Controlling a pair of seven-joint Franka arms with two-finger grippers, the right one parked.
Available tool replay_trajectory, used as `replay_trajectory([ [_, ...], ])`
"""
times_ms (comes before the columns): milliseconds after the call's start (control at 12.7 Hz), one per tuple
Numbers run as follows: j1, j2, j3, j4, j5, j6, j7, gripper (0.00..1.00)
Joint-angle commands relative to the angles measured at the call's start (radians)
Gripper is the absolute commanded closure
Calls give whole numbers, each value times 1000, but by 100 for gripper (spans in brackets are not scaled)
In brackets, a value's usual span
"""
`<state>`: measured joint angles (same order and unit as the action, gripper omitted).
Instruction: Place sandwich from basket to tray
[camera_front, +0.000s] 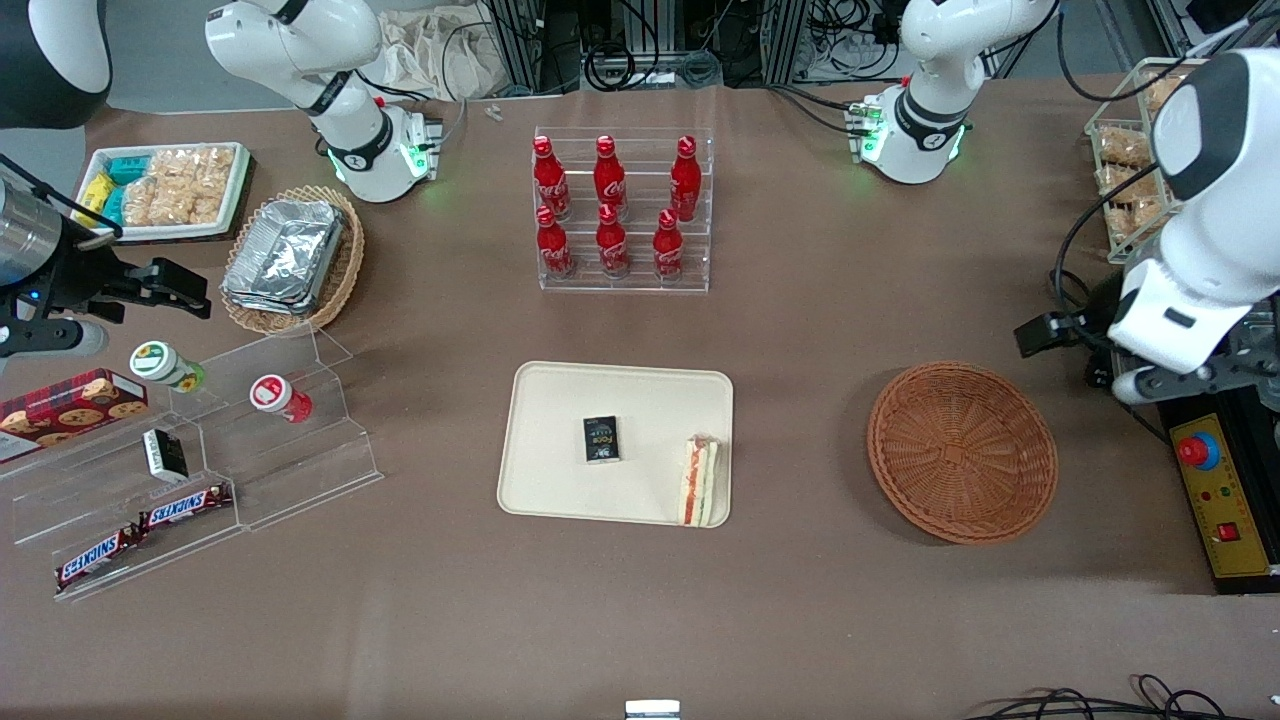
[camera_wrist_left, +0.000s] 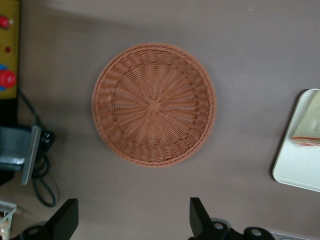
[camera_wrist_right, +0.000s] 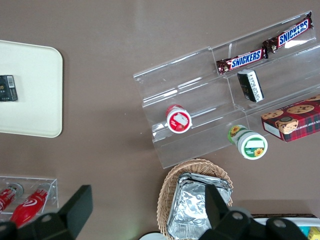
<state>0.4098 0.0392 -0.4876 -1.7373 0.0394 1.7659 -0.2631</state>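
The sandwich, a white wedge with pink and green filling, lies on the cream tray at the tray's edge nearest the basket. It also shows in the left wrist view on the tray. The reddish-brown wicker basket is empty, as the left wrist view shows too. My left gripper hangs high over the table beside the basket, toward the working arm's end. It is open and empty.
A small black packet lies mid-tray. A clear rack of red cola bottles stands farther from the front camera than the tray. A yellow control box lies beside the basket. An acrylic stand holds Snickers bars toward the parked arm's end.
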Motion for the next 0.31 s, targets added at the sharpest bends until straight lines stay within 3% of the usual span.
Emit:
replay_trajectory([
  [0,33,-1,-5,-10,-27,-22,41,0],
  [236,33,92,-6,117,-10,-34,-19,0],
])
